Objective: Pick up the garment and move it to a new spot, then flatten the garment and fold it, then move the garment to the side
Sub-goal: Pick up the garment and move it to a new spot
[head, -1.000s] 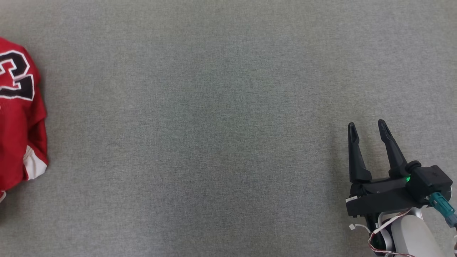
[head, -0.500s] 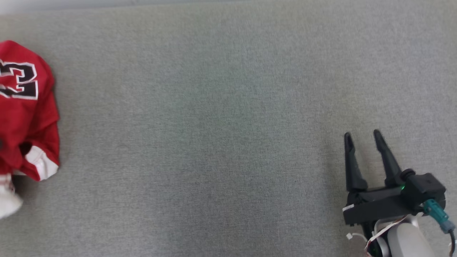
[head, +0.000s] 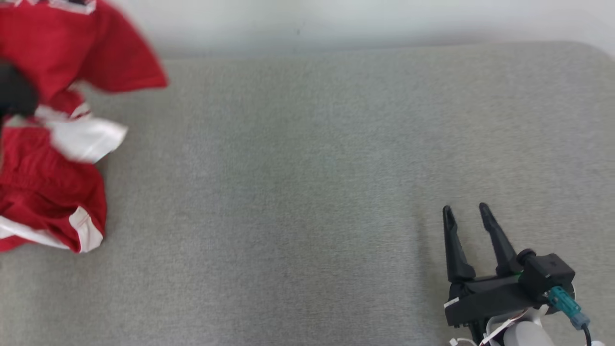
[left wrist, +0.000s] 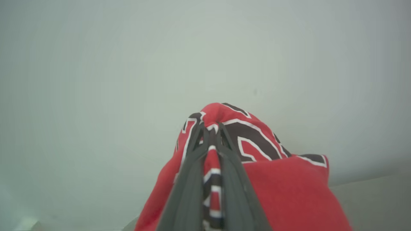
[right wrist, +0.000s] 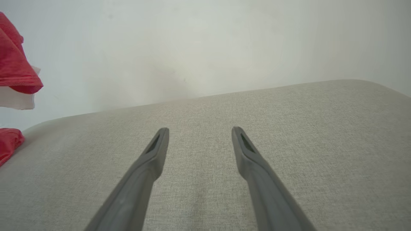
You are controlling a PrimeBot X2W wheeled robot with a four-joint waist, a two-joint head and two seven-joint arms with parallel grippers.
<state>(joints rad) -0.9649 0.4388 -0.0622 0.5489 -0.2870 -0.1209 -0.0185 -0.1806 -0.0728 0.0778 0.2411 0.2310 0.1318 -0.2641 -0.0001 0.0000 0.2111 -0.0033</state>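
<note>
Pinching just a narrow fold of the red garment [left wrist: 289, 192] in the left gripper [left wrist: 210, 128] above the left end of the grey surface [head: 307, 192], risking a slip under the trailing cloth's weight, with the right gripper [head: 467, 211] spread wide.

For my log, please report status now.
Left gripper shut on red jersey garment with black-white number, partly lifted. Right gripper open, idle over grey fabric table. Nothing in the way.
</note>
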